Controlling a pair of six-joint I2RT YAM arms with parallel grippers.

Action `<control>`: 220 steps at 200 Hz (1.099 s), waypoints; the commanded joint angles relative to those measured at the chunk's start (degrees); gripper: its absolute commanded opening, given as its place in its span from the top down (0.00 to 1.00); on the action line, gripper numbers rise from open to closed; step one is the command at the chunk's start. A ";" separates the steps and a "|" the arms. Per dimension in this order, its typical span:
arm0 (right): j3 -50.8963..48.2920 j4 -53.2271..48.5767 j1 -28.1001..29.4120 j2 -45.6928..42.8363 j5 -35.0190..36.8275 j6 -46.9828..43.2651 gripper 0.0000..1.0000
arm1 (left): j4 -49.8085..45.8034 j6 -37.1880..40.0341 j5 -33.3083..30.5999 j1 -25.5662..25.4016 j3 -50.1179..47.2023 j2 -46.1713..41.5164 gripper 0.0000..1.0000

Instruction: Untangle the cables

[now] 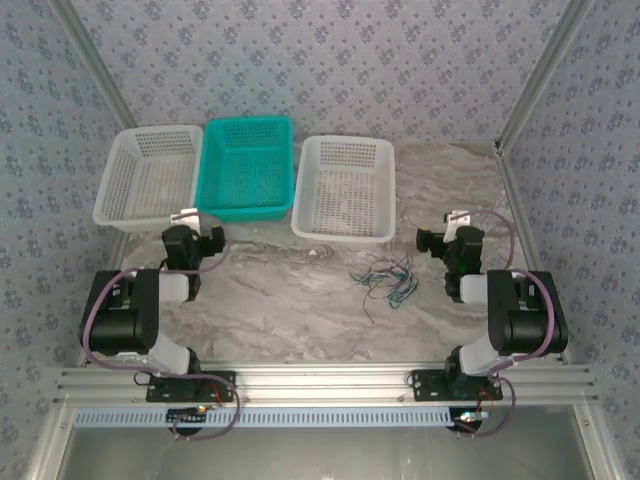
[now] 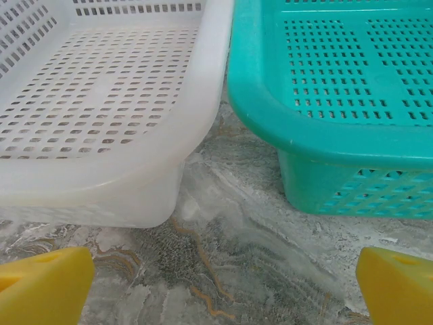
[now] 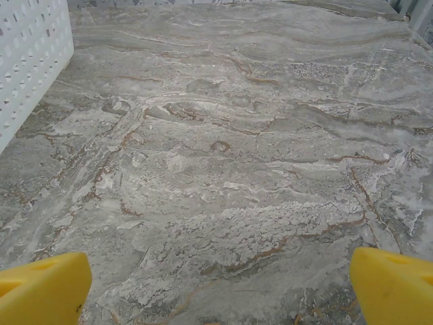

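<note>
Three empty baskets in a row at the far side of a marble-patterned table

A white basket (image 1: 148, 180), a teal basket (image 1: 247, 170) and a second white basket (image 1: 345, 190), all perforated plastic, stand side by side from left to right on the grey, brown-veined table (image 1: 280, 305). The left white one and the teal one sit rim to rim, and the left wrist view shows a narrow strip of tabletop between their bases. The right-hand white basket stands a little apart from the teal one. Blue-grey floral wallpaper (image 1: 330, 60) covers the walls on three sides, metal posts (image 1: 85, 55) run up the corners, and a ribbed aluminium rail (image 1: 320, 380) spans the near edge.
</note>
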 commanded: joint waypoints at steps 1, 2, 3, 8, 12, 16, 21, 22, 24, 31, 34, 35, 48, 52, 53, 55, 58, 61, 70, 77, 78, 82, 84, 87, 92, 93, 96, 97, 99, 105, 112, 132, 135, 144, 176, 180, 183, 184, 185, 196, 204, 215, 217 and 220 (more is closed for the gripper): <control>1.01 0.03 -0.19 0.45 -0.42 -0.87 0.00 | 1.93 -0.85 0.70 0.45 -0.01 0.21 0.00; 0.98 0.03 -0.16 0.47 -0.45 -0.83 0.00 | 1.94 -0.82 0.70 0.44 -0.06 0.21 0.00; 1.02 0.03 -0.15 0.48 -0.46 -0.80 0.00 | 1.94 -0.80 0.70 0.48 -0.04 0.26 0.01; 1.00 0.03 -0.21 0.44 -0.47 -0.87 0.00 | 1.92 -0.85 0.65 0.46 -0.02 0.24 0.00; 1.04 0.03 -0.16 0.41 -0.43 -0.87 0.00 | 1.94 -0.84 0.65 0.50 -0.01 0.23 0.01; 1.05 0.02 -0.14 0.40 -0.38 -0.94 0.00 | 1.94 -0.82 0.70 0.50 -0.02 0.23 0.01; 1.04 0.03 -0.13 0.46 -0.38 -0.96 0.00 | 1.98 -0.84 0.69 0.44 -0.02 0.21 0.01; 1.00 0.03 -0.18 0.48 -0.34 -0.96 0.00 | 1.96 -0.81 0.70 0.48 -0.07 0.21 0.01; 1.04 -0.04 -0.21 0.44 -0.33 -0.89 0.00 | 1.97 -0.86 0.70 0.44 -0.03 0.21 0.01; 1.06 -0.06 -0.20 0.45 -0.30 -0.91 0.00 | 1.94 -0.87 0.69 0.50 -0.06 0.22 0.00; 1.05 -0.06 -0.14 0.41 -0.31 -0.95 0.00 | 1.94 -0.85 0.65 0.47 -0.04 0.21 0.00; 1.05 -0.06 -0.18 0.41 -0.31 -0.91 0.00 | 1.94 -0.86 0.68 0.45 -0.03 0.21 0.00; 0.98 0.03 -0.18 0.48 -0.42 -0.87 0.00 | 1.94 -0.80 0.65 0.46 -0.06 0.22 0.01; 1.00 0.03 -0.22 0.45 -0.56 -0.79 0.00 | 1.94 -0.81 0.70 0.50 -0.02 0.25 0.01; 0.98 0.03 -0.26 0.47 -0.60 -0.79 0.00 | 1.94 -0.80 0.70 0.46 -0.02 0.27 0.01; 1.01 0.03 -0.30 0.44 -0.73 -0.78 0.00 | 1.94 -0.83 0.70 0.46 -0.02 0.25 0.01; 0.97 0.03 -0.43 0.45 -0.86 -0.64 0.00 | 1.94 -0.87 0.70 0.50 -0.02 0.22 0.01; 1.01 0.03 -0.57 0.41 -1.06 -0.61 0.00 | 1.94 -0.88 0.70 0.45 -0.04 0.26 0.01; 1.03 -0.01 -0.53 0.46 -0.91 -0.61 0.00 | 1.94 -0.88 0.70 0.47 -0.08 0.23 0.00; 1.05 -0.13 -0.54 0.43 -0.86 -0.54 0.00 | 1.94 -0.89 0.67 0.45 -0.02 0.22 0.00; 1.05 -0.14 -0.51 0.42 -0.89 -0.57 0.00 | 1.94 -0.88 0.68 0.44 -0.02 0.26 0.00; 1.05 -0.06 -0.54 0.42 -0.92 -0.61 0.00 | 1.94 -0.89 0.68 0.45 -0.02 0.23 0.01; 1.05 -0.06 -0.52 0.41 -0.85 -0.63 0.00 | 1.94 -0.88 0.74 0.46 -0.06 0.22 0.01; 1.05 -0.06 -0.49 0.42 -0.90 -0.69 0.00 | 1.94 -0.87 0.73 0.45 -0.02 0.23 0.01; 1.06 -0.03 -0.44 0.43 -0.70 -0.76 0.00 | 1.94 -0.90 0.77 0.47 -0.02 0.22 0.01; 1.01 0.00 -0.38 0.46 -0.68 -0.77 0.00 | 1.94 -0.89 0.73 0.45 -0.02 0.21 0.01; 0.98 0.03 -0.26 0.41 -0.58 -0.78 0.00 | 1.94 -0.85 0.70 0.47 -0.02 0.21 0.01; 0.97 0.03 -0.24 0.45 -0.57 -0.78 0.00 | 1.94 -0.82 0.70 0.45 -0.02 0.21 0.01; 0.96 0.03 -0.23 0.44 -0.50 -0.78 0.00 | 1.94 -0.86 0.74 0.50 -0.04 0.26 0.00; 0.96 0.10 -0.28 0.40 -0.49 -0.85 0.00 | 1.94 -0.93 0.75 0.50 -0.02 0.23 0.01; 0.83 0.43 -0.15 0.25 -0.27 -0.79 0.00 | 1.94 -0.91 0.70 0.46 -0.02 0.23 0.00; 3.76 -7.24 1.25 -3.24 4.81 -0.66 0.00 | 1.94 -0.81 0.72 0.44 -0.02 0.22 0.01; 4.30 -9.03 1.52 -4.22 6.16 -0.45 0.00 | 1.94 -0.80 0.75 0.50 -0.06 0.21 0.00; 5.90 -14.74 2.49 -7.40 10.33 0.72 0.00 | 2.00 -0.80 0.76 0.48 -0.03 0.21 0.00; 13.26 -42.43 3.99 -21.45 14.73 20.93 0.00 | 1.21 -0.35 1.19 0.24 -0.26 -1.39 0.01; 14.95 -46.55 3.99 -22.34 14.18 24.77 0.00 | 1.65 -0.41 0.58 0.09 -0.79 -2.07 0.01; 15.91 -49.17 4.00 -22.98 13.03 26.79 0.00 | 1.98 -0.43 -0.05 -0.09 -1.27 -2.66 0.01; 16.17 -49.88 3.95 -23.15 12.56 27.24 0.00 | 2.09 -0.44 -0.20 -0.14 -1.44 -2.85 0.01; 16.48 -50.24 3.97 -23.33 12.06 27.69 0.00 | 2.24 -0.39 -0.54 -0.16 -1.65 -3.12 0.01; 18.93 -56.40 4.66 -24.45 7.30 30.83 0.00 | 2.68 0.02 -3.45 -1.39 -3.27 -6.34 0.01; 20.15 -59.65 5.91 -25.16 5.73 32.86 0.00 | -0.43 -0.15 -6.46 -2.75 -3.41 -9.92 0.01; 21.49 -63.01 7.43 -25.96 3.89 33.77 0.00 | -8.74 -2.13 -9.59 -4.17 -2.18 -16.00 0.01; 21.76 -63.54 7.69 -26.05 3.65 33.83 0.00 | -10.33 -2.55 -9.96 -4.37 -1.99 -17.16 0.01; 22.25 -64.45 8.28 -26.18 3.38 34.01 0.00 | -12.35 -3.30 -10.21 -4.68 -1.69 -18.65 0.01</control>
